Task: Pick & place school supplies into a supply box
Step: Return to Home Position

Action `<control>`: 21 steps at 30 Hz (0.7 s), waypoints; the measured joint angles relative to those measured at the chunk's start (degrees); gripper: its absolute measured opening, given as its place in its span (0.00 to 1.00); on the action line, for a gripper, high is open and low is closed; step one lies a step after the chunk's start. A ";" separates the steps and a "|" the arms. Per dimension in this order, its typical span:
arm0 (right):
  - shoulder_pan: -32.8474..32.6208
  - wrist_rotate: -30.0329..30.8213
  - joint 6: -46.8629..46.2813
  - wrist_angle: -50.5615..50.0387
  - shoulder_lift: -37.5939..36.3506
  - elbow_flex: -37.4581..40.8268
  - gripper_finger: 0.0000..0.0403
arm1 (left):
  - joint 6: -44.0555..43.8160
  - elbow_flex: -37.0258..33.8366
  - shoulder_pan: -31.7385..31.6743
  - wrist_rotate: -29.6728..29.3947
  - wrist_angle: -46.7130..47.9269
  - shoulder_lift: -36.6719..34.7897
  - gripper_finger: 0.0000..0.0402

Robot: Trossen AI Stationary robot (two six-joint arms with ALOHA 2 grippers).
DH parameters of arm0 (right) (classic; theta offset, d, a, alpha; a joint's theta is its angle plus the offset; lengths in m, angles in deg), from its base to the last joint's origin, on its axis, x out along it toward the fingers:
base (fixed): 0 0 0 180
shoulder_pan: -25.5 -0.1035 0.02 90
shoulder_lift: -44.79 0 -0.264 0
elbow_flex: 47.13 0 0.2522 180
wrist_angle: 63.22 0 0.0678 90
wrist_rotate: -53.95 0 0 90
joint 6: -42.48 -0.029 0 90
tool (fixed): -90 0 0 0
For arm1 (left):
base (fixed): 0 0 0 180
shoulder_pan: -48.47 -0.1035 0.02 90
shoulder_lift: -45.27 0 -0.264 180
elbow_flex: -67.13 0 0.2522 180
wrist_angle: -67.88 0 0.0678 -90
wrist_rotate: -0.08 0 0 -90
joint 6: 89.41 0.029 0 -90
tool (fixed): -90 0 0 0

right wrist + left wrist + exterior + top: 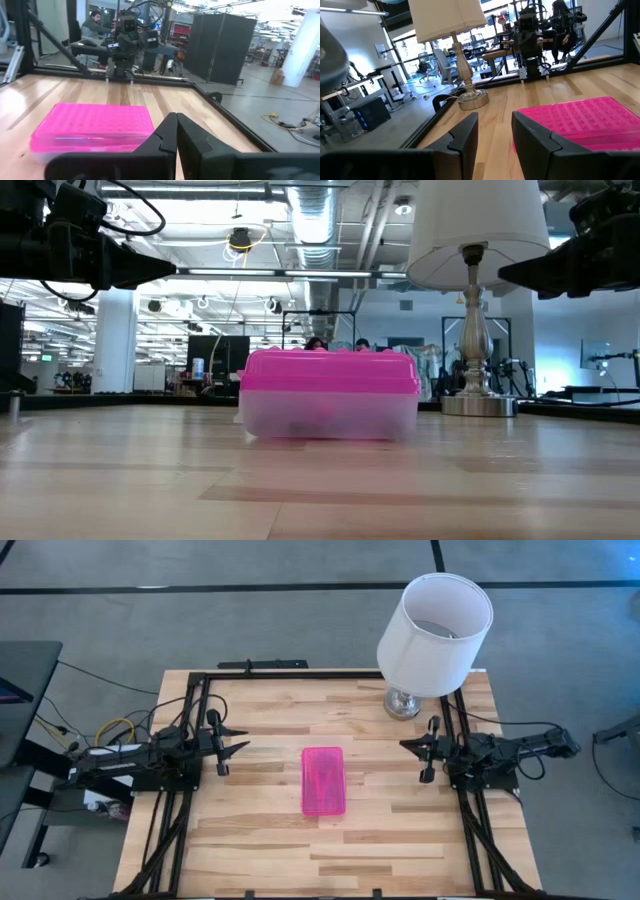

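Note:
The supply box (323, 780), a clear-based case under a shut bright pink lid, lies flat at the table's middle; it also shows in the low view (329, 395), the left wrist view (580, 122) and the right wrist view (95, 127). Dim shapes show through its clear base; no loose pens, pencils or scissors are in view. My left gripper (236, 740) hangs open above the table's left side, pointing toward the box. My right gripper (408, 745) hangs shut above the right side, also pointing at the box. Neither touches anything.
A white-shaded lamp (432, 635) on a silver base (403, 703) stands at the far right corner. A black frame rail (300, 673) runs around the table's edges. People sit in the room beyond (92, 25). Bare wood lies all around the box.

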 joint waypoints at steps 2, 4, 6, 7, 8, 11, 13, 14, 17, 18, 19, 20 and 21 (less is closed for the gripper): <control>-0.52 0.01 0.09 0.00 0.10 0.01 0.00 | -0.20 0.00 0.00 0.00 0.00 0.02 0.28; -0.93 0.00 1.12 0.01 0.10 0.01 0.00 | -0.24 -0.01 0.00 0.03 0.03 0.01 0.28; -1.13 0.00 2.62 0.01 0.10 0.01 0.00 | -0.22 -0.04 0.00 0.19 0.49 0.00 0.28; -1.17 -0.02 3.18 0.01 0.10 0.01 0.00 | -0.22 -0.04 0.00 0.17 0.77 0.00 0.28; -1.17 -0.02 3.48 0.00 0.10 0.01 0.00 | -0.22 -0.04 0.00 0.17 0.81 0.02 0.28; -0.98 -0.04 3.86 0.01 0.10 0.01 0.00 | -0.18 -0.04 0.00 0.17 0.79 0.09 0.28; -1.02 -0.10 3.86 0.01 0.13 0.01 0.00 | -0.16 -0.05 0.00 0.17 0.79 0.09 0.28; -1.06 -0.13 3.86 0.01 0.18 0.01 0.00 | -0.15 -0.07 0.00 0.17 0.81 0.09 0.28; -1.06 -0.11 3.86 0.01 0.21 0.01 0.00 | -0.20 -0.07 0.00 0.17 0.81 0.09 0.28; -1.06 -0.11 3.88 0.01 0.21 0.01 0.00 | -0.52 -0.07 0.00 0.17 0.81 0.09 0.28; -1.06 -0.09 3.88 0.01 0.21 0.01 0.00 | -1.06 -0.07 0.00 0.15 0.81 0.09 0.28; -1.06 -0.11 3.88 0.01 0.21 0.01 0.00 | -1.51 -0.07 0.00 0.15 0.81 0.09 0.28; -1.06 -0.10 3.88 0.02 0.21 0.01 0.00 | -1.92 -0.11 0.00 0.15 0.82 0.09 0.28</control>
